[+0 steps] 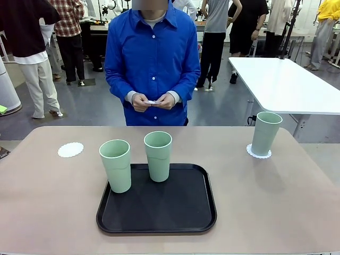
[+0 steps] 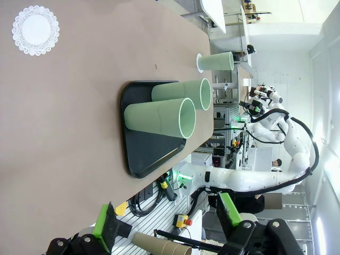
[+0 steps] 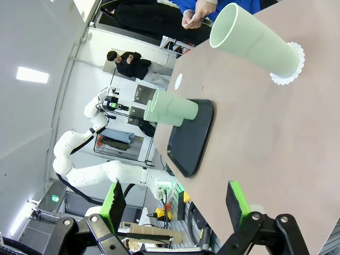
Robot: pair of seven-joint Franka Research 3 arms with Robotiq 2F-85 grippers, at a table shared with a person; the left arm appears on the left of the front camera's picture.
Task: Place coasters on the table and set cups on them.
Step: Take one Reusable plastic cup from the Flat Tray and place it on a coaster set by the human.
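Note:
Two mint-green cups [image 1: 115,166] [image 1: 158,155] stand upright on the black tray [image 1: 159,212]. A third cup [image 1: 265,133] stands on a lacy white coaster [image 1: 258,153] at the table's [image 1: 265,202] far right. One bare coaster [image 1: 70,150] lies at the far left. The person's hands [image 1: 153,101] hold something small and white, perhaps another coaster. My left gripper [image 2: 167,220] is open and empty, back from the tray [image 2: 139,143], its cups [image 2: 159,117] and the bare coaster [image 2: 35,30]. My right gripper [image 3: 175,204] is open and empty, well short of the cup [image 3: 255,42] on its coaster [image 3: 290,66].
A white rectangular table [image 1: 287,85] stands beyond the far right corner. Other people stand in the background. Bare tabletop lies to the right of the tray and along the far edge between the coasters.

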